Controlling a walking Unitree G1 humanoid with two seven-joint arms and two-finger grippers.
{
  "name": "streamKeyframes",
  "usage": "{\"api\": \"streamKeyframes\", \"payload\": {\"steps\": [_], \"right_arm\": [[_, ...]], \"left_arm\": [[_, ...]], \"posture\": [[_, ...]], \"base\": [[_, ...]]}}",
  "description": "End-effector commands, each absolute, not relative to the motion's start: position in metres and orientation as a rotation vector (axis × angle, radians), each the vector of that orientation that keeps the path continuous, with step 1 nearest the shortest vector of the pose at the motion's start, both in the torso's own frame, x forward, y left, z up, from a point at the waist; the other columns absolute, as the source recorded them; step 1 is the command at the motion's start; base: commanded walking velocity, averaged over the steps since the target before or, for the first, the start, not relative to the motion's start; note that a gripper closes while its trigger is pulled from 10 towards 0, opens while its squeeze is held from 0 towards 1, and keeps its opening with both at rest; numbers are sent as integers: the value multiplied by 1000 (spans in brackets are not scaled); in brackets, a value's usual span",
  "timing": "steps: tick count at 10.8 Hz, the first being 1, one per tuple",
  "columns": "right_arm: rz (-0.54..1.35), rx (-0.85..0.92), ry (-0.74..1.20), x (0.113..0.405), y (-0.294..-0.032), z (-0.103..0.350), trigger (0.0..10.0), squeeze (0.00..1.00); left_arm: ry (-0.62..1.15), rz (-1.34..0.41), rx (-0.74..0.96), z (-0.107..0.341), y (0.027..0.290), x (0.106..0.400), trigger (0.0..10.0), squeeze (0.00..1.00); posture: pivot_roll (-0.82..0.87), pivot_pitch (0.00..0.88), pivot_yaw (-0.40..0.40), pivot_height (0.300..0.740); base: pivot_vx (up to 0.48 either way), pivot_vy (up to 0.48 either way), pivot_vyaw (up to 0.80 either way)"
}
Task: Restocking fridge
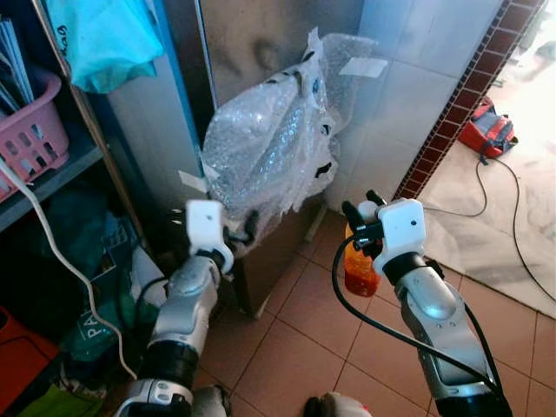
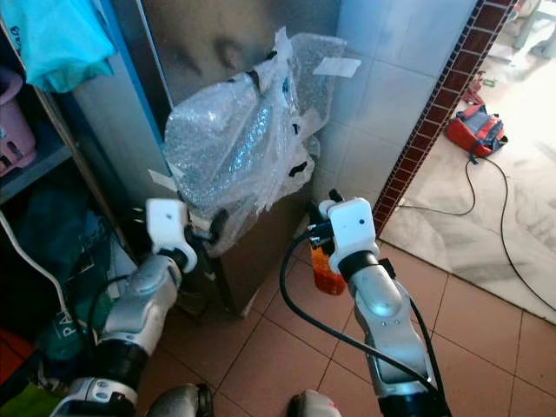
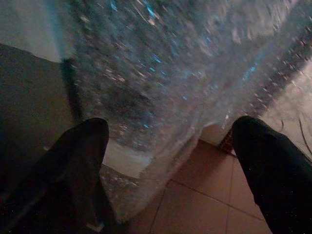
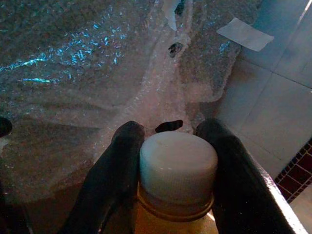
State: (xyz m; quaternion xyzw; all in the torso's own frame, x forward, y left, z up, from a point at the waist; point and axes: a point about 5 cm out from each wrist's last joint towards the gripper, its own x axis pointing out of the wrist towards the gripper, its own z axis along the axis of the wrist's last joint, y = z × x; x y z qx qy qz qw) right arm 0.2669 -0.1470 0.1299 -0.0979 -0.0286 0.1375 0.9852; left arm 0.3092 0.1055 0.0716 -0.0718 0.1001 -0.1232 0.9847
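The right gripper is closed around an orange bottle with a white cap, probably for the fridge, while the left gripper, wide open and empty, reaches toward the bubble wrap covering it.

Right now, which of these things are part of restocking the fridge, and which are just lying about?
Part of the job:
- orange bottle, held in the right tool
- fridge, wrapped in bubble wrap
- left tool, open near the wrap

Lying about:
- pink basket
- teal bag
- red bag
- white cord
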Motion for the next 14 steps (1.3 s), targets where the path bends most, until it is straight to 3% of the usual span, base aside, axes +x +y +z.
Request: {"api": "streamKeyframes", "payload": {"steps": [1, 5, 9, 14], "right_arm": [[278, -201, -90, 266, -147, 137, 10000, 0], [275, -208, -93, 266, -148, 138, 10000, 0], [273, -216, -95, 265, -150, 140, 10000, 0], [221, -258, 8, 215, -178, 130, 10000, 0]], "left_arm": [[205, -249, -136, 72, 107, 314, 10000, 0], [124, -177, -109, 87, 121, 330, 10000, 0], [151, -197, -106, 86, 116, 343, 10000, 0], [178, -279, -138, 83, 98, 349, 10000, 0]], "posture": [[-75, 56, -12, 740], [-84, 55, -9, 740], [-109, 58, -14, 740], [-202, 119, -4, 740]], "base": [[0, 0, 0], [0, 0, 0], [0, 0, 0], [0, 0, 0]]}}
